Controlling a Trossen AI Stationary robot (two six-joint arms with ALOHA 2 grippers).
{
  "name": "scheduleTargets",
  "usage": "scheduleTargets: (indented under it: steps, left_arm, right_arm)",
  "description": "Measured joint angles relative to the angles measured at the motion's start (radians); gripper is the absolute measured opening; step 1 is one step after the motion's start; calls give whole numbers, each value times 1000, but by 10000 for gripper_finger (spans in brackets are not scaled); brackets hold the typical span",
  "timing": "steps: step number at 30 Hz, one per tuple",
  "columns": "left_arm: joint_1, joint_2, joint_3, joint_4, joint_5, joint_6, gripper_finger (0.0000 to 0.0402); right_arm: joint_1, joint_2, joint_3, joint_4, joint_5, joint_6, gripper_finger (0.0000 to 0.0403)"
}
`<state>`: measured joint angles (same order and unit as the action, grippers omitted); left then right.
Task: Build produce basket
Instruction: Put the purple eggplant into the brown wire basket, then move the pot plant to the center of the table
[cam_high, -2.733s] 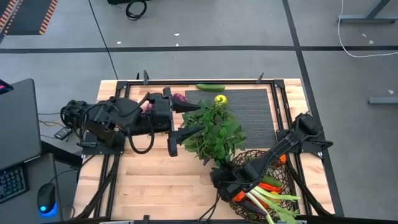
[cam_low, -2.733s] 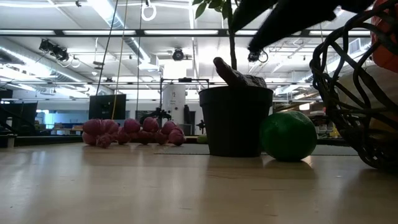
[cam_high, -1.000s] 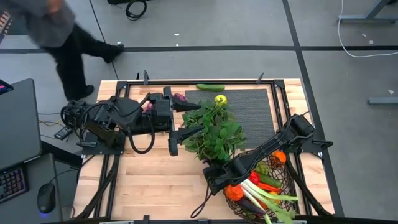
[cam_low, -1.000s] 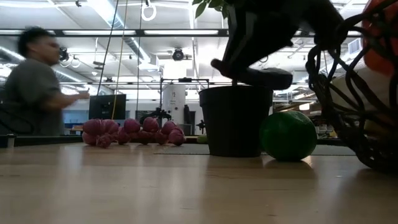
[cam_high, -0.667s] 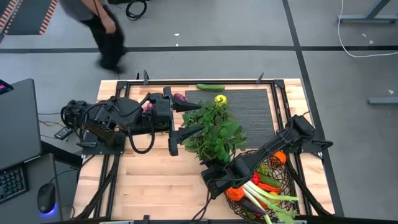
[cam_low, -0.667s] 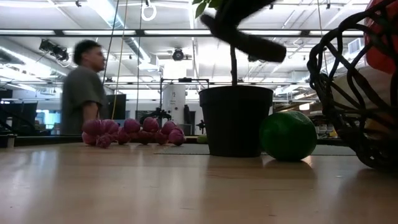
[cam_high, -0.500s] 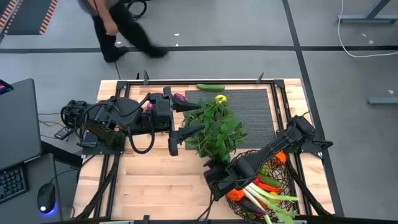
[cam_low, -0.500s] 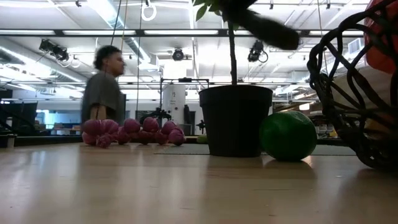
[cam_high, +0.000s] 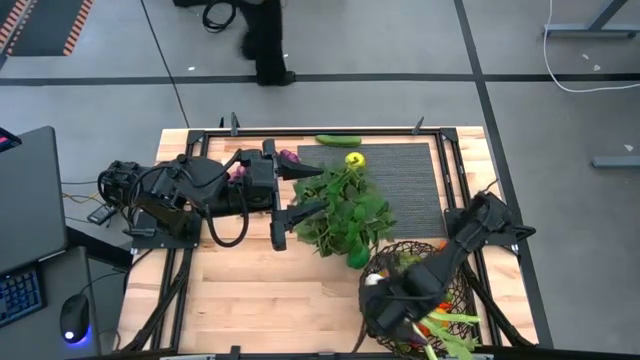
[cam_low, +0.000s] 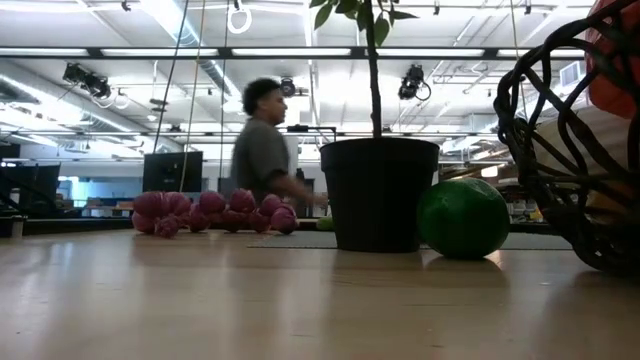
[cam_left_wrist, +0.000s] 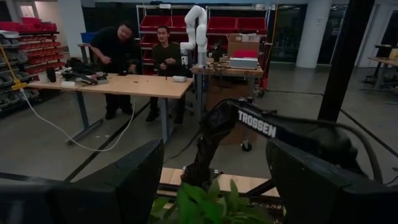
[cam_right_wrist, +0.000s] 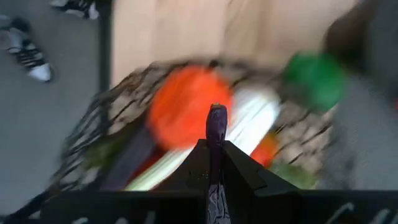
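Observation:
The wire basket (cam_high: 425, 290) stands at the table's near right with produce in it: an orange tomato (cam_right_wrist: 186, 112), a white leek (cam_right_wrist: 249, 124), and red and green pieces. My right gripper (cam_right_wrist: 216, 115) hangs above the basket's left part (cam_high: 388, 315), pointing down, fingers shut with a thin purple thing between them. A lime (cam_high: 358, 260) lies on the table between basket and pot (cam_low: 378, 195). A lemon (cam_high: 353, 158), a cucumber (cam_high: 338, 140) and a string of red onions lie farther back. My left gripper (cam_high: 300, 195) waits open and level beside the plant's leaves.
The leafy potted plant (cam_high: 345, 210) stands mid-table, between my two arms. A black ribbed mat (cam_high: 405, 180) covers the far right of the table. Bare wood lies at the near left. A person (cam_low: 262, 140) walks past behind the table.
My right gripper has risen from low beside the pot and the lime, out of the low view. It has swung toward the table's right and near edges, over the basket, and has tipped to point straight down. A person has walked across behind the table.

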<state>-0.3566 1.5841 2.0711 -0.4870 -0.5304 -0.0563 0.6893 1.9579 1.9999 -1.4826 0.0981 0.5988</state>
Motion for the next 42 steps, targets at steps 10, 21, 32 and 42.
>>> scheduleTargets:
  steps: [10,21,32,42]
  left_arm:
    - [0,0,0,-6,0,0,288]
    - [-1,0,0,-12,0,-11,288]
    - [-8,-1,0,-116,3,-117,288]
    - [-7,-1,0,-523,2,-765,288]
  right_arm:
    - [125,-5,-17,-90,13,392,74]
    - [173,-7,-17,-89,73,577,196]
    - [184,-35,-17,-89,208,763,209]
    - [238,-123,-17,-89,342,1136,209]
